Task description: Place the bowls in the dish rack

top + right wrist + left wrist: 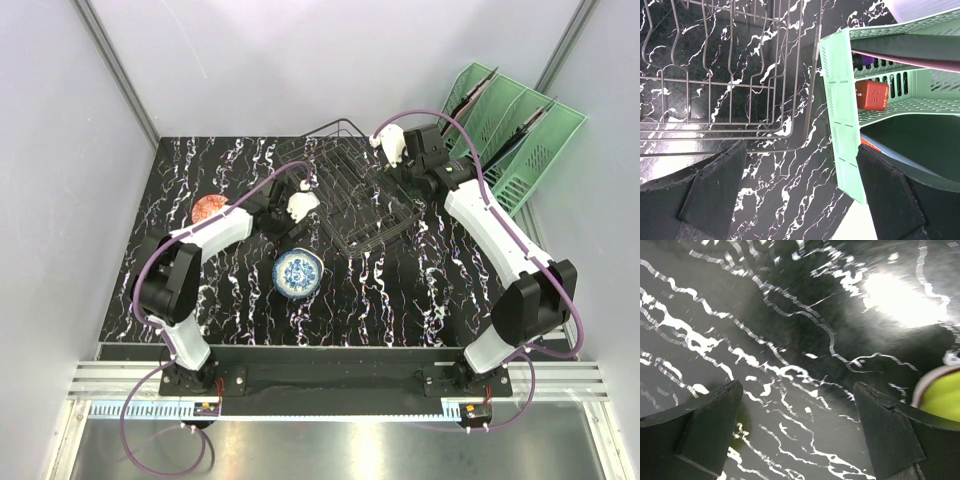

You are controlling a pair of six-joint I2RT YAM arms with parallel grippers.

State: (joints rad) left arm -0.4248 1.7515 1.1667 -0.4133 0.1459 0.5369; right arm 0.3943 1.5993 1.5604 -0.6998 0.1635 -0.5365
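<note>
The dark wire dish rack [362,200] stands at the table's back middle, and I see no bowl in it. Its corner also shows in the right wrist view [730,85]. A white bowl with blue floral pattern [298,272] sits upright on the table in front of the rack's left end. A lime-green bowl [942,397] shows at the right edge of the left wrist view, beside the right finger. My left gripper [303,202] [797,390] is open and empty over bare table, left of the rack. My right gripper [392,155] [801,150] is open and empty between the rack and the organizer.
A mint-green slotted organizer [508,130] [840,110] stands at the back right and holds dark sheets and an orange-red block [872,95]. A small round red-patterned dish [210,207] lies at the left. The black marbled table [400,290] is walled on three sides.
</note>
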